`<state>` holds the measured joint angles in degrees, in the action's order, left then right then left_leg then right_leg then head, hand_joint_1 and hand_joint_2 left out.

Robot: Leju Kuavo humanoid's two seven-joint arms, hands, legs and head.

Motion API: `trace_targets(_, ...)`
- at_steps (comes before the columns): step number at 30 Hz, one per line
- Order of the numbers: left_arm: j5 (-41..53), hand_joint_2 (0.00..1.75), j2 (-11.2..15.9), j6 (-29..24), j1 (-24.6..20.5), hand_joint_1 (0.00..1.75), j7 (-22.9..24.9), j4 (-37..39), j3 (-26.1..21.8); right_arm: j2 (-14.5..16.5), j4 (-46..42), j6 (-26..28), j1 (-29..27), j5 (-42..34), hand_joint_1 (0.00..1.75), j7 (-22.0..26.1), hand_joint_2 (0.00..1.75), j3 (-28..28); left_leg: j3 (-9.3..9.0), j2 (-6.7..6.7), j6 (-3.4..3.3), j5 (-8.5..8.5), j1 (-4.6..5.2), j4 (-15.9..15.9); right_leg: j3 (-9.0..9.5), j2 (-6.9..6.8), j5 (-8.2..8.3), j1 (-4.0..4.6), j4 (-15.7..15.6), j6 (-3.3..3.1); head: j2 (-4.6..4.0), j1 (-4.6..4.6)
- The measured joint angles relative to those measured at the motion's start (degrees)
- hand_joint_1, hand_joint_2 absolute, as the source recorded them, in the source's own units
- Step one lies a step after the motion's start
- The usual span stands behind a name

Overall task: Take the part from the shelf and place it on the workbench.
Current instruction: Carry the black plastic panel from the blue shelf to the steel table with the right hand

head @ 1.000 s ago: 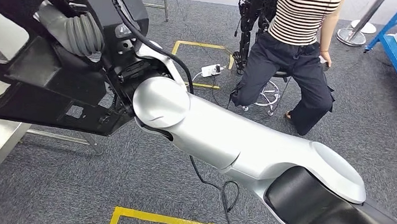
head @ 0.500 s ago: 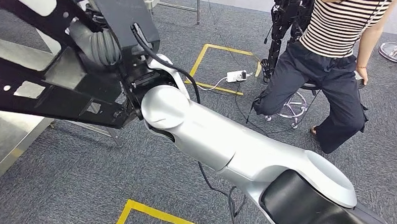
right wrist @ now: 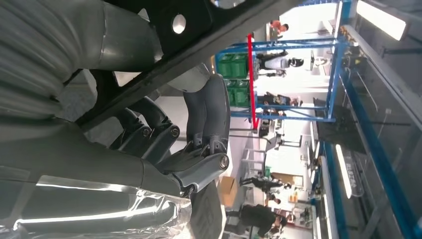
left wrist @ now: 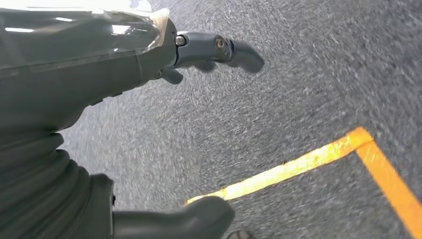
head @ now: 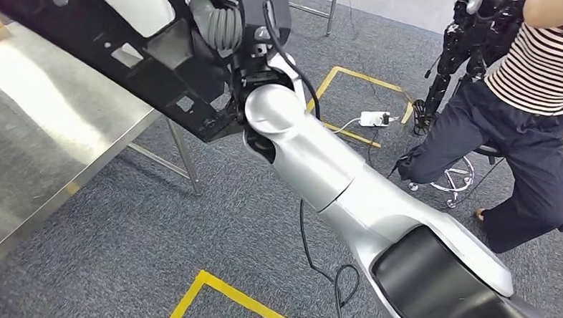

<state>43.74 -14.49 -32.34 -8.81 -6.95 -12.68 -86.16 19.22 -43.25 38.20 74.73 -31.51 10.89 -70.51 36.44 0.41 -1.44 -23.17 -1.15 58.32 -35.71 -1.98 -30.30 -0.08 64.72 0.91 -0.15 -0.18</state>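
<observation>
As the view swings, workbench (head: 44,120) now under held part (head: 126,45).

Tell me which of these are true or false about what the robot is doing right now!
1. The right hand holds a large black part. True.
2. The part already lies on the steel workbench. False: it is held up in the air beside the workbench.
3. The left hand carries something. False: it holds nothing, above grey carpet.
4. A person in a striped top sits nearby. True.
</observation>
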Motion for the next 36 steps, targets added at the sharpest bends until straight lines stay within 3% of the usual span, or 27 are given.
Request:
trace_targets(2,-0.08,1.75,0.35,0.66,-0.13,0.0,-0.23,0.0,0.01,-0.15,1.64,-0.3,-0.01,1.0,1.75,-0.22,1.75,1.1,0.02,-1.29,-0.41,0.0,0.06,0.0,-4.25,1.48,-2.77,-0.07,8.17,-0.2,0.0,0.04)
trace_targets(3,-0.15,1.75,0.48,0.95,-0.16,0.0,-0.38,0.01,0.02,-0.21,2.31,-0.4,-0.11,1.4,1.75,-0.44,1.75,1.45,0.02,-2.04,-0.46,0.0,0.08,0.01,-5.8,1.69,-3.33,-0.06,10.79,-0.07,0.0,0.04)
trace_targets(4,-0.26,1.75,0.59,1.29,-0.16,0.0,-0.59,0.01,0.02,-0.23,2.83,-0.49,-0.19,1.79,1.75,-0.69,1.75,1.7,0.01,-2.79,-0.46,0.0,0.1,0.03,-6.26,1.82,-2.96,-0.04,11.14,0.23,0.0,0.06)
trace_targets(6,-0.47,1.75,0.86,2.17,-0.16,0.0,-1.12,0.02,0.02,-0.2,3.6,-0.59,-0.19,2.68,1.75,-1.15,1.75,2.2,-0.03,-4.31,-0.39,0.03,0.09,0.06,-3.82,2.52,0.06,-0.18,5.09,0.96,0.0,0.07)
trace_targets(8,-0.53,1.75,1.16,3.22,-0.16,0.0,-1.61,0.02,0.02,-0.15,4.34,-0.72,-0.1,3.79,1.75,-1.64,1.75,2.6,0.06,-5.7,-0.04,0.0,0.18,0.2,-0.22,4.53,3.33,-0.53,-2.92,1.19,0.0,0.04)
trace_targets(10,-0.51,1.75,1.5,4.24,-0.08,0.0,-1.96,0.04,0.03,-0.03,5.22,-0.82,-0.07,5.09,1.75,-2.42,1.75,2.77,0.32,-6.72,0.61,0.07,0.1,0.25,1.16,5.4,4.5,-0.59,-5.81,0.77,0.0,-0.01)
trace_targets(12,-0.46,1.75,1.9,4.94,0.09,0.0,-2.14,0.07,0.04,0.17,5.98,-0.87,-0.05,6.11,1.75,-2.98,1.75,2.92,0.57,-7.19,1.38,0.14,-0.23,0.15,1.36,4.34,4.78,-0.56,-6.04,0.07,0.0,-0.06)
trace_targets(14,-0.44,1.75,2.24,5.17,0.16,0.0,-2.17,0.1,0.05,0.25,6.47,-0.95,0.04,6.5,1.75,-3.1,1.75,3.14,1.51,-5.06,1.98,-1.13,-0.18,1.96,1.71,3.22,5.02,-0.76,-6.48,-0.7,0.0,-0.21)
trace_targets(16,-0.44,1.75,2.5,5.26,0.14,0.0,-2.19,0.15,0.06,0.22,6.89,-0.98,0.08,6.62,1.75,-3.14,1.75,3.32,4.53,-2.0,2.43,-4.5,-0.08,8.35,1.95,2.01,4.94,-0.73,-6.66,-1.2,0.0,-0.36)
trace_targets(18,-0.44,1.75,2.68,5.29,0.14,0.0,-2.19,0.19,0.07,0.19,7.32,-1.0,-0.06,6.66,1.75,-3.19,1.75,3.39,8.11,-1.0,2.84,-7.22,-0.2,15.38,2.0,0.73,4.79,-0.6,-6.65,-1.38,0.0,-0.38)
trace_targets(19,-0.4,1.75,2.74,5.32,0.15,0.0,-2.23,0.21,0.08,0.19,7.5,-1.01,-0.15,6.68,1.75,-3.22,1.75,3.39,8.83,-0.86,2.98,-7.22,-0.25,16.59,1.99,0.1,4.74,-0.6,-6.65,-1.42,0.0,-0.4)
trace_targets(20,-0.31,1.75,2.84,5.5,0.17,0.0,-2.44,0.22,0.09,0.19,7.69,-1.02,-0.21,6.81,1.75,-3.26,1.75,3.42,8.24,-0.64,3.08,-6.1,-0.31,15.28,2.01,-0.49,4.69,-0.6,-6.64,-1.45,0.0,-0.39)
trace_targets(22,-0.13,1.75,3.11,6.19,0.17,0.0,-3.21,0.22,0.14,0.19,8.03,-1.02,-0.21,7.34,1.75,-3.33,1.75,3.64,4.21,1.09,3.16,-2.49,-0.43,7.6,2.18,-1.56,4.47,-0.54,-6.62,-1.28,0.0,-0.4)
trace_targets(24,0.07,1.75,3.39,7.37,0.1,0.0,-4.11,0.22,0.25,0.15,8.54,-1.08,-0.15,8.25,1.75,-3.46,1.75,4.04,0.75,2.75,2.73,-0.42,-0.21,1.35,2.4,-2.43,4.13,-0.09,-6.6,-0.79,0.0,-0.36)
trace_targets(25,0.26,1.75,3.54,8.05,0.07,0.0,-4.45,0.23,0.32,0.15,8.87,-1.14,-0.12,8.77,1.75,-3.58,1.75,4.28,0.15,2.97,2.35,-0.31,-0.03,0.24,2.56,-2.82,3.97,0.14,-6.61,-0.52,0.0,-0.3)
trace_targets(27,0.79,1.75,3.86,9.53,0.11,0.0,-4.87,0.24,0.53,0.16,9.75,-1.45,-0.01,10.0,1.75,-3.83,1.75,4.94,0.14,1.68,1.4,-0.29,0.26,0.15,2.87,-3.76,3.73,0.36,-6.73,0.01,0.0,-0.22)
trace_targets(28,1.13,1.75,3.98,10.32,0.15,0.0,-5.03,0.25,0.71,0.14,10.36,-1.62,0.11,10.72,1.75,-3.87,1.75,5.44,0.08,1.09,0.95,-0.19,0.28,0.0,2.8,-3.54,3.38,0.27,-6.39,0.29,0.0,-0.19)
trace_targets(30,1.9,1.75,4.31,11.84,0.21,0.0,-5.26,0.26,1.32,-0.01,12.07,-2.05,0.41,12.48,1.75,-3.47,1.75,6.76,-0.13,-0.03,0.02,0.13,0.13,-0.3,1.1,-1.52,1.55,0.05,-2.79,0.38,0.0,-0.11)
trace_targets(32,2.75,1.75,4.68,13.18,0.24,0.0,-5.38,0.26,2.11,-0.36,14.29,-2.33,0.29,14.66,1.75,-2.82,1.75,8.49,-0.13,-1.25,-0.52,0.21,0.05,-0.34,-2.81,0.92,-1.36,-0.15,4.94,0.03,0.0,0.04)
trace_targets(34,3.62,1.75,4.98,14.6,0.38,0.0,-5.45,0.26,2.97,-0.98,16.14,-2.33,-0.39,17.38,1.75,-2.62,1.75,10.43,-0.12,-2.8,-0.64,0.19,0.13,-0.33,-5.97,1.67,-2.62,-0.17,10.33,0.21,0.0,0.1)
trace_targets(35,4.08,1.75,5.13,15.33,0.5,0.0,-5.45,0.26,3.43,-1.41,16.67,-2.25,-0.79,19.17,1.75,-2.9,1.75,11.4,-0.13,-3.6,-0.64,0.2,0.17,-0.31,-6.08,1.85,-1.96,-0.14,9.92,0.52,0.0,0.11)
trace_targets(36,4.54,1.75,5.24,16.04,0.64,0.0,-5.45,0.26,3.91,-1.89,16.96,-2.19,-1.2,21.58,1.75,-3.47,1.75,12.49,-0.14,-4.37,-0.62,0.21,0.2,-0.3,-5.04,2.11,-0.5,-0.14,7.2,0.85,0.0,0.1)
